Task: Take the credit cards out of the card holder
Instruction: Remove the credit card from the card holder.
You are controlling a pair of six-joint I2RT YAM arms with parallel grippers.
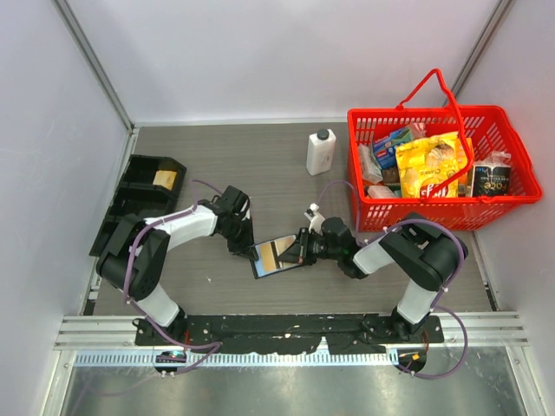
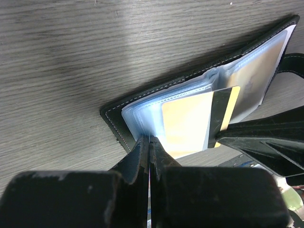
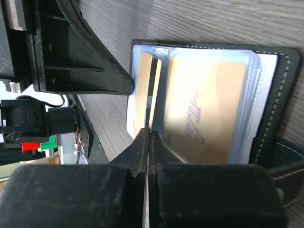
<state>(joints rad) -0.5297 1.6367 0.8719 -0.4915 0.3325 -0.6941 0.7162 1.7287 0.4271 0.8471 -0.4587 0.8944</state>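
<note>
The black card holder [image 1: 276, 256] lies open on the table between both grippers, its clear plastic sleeves fanned up. My left gripper [image 2: 149, 138] is shut on the sleeves' near edge at the holder's [image 2: 118, 121] left end. A yellowish-orange credit card [image 2: 187, 123] with a dark stripe sticks partly out of a sleeve. My right gripper [image 3: 151, 132] is shut on that card's [image 3: 142, 85] edge. A second orange card [image 3: 204, 109] marked VIP sits inside a sleeve of the holder [image 3: 285, 95]. In the top view the left gripper [image 1: 250, 250] and right gripper [image 1: 301, 251] face each other across the holder.
A red basket [image 1: 486, 115] full of groceries stands at the back right. A white bottle [image 1: 320, 152] stands left of it. A black compartment tray [image 1: 130, 204] lies along the left wall. White walls close in on both sides and the back.
</note>
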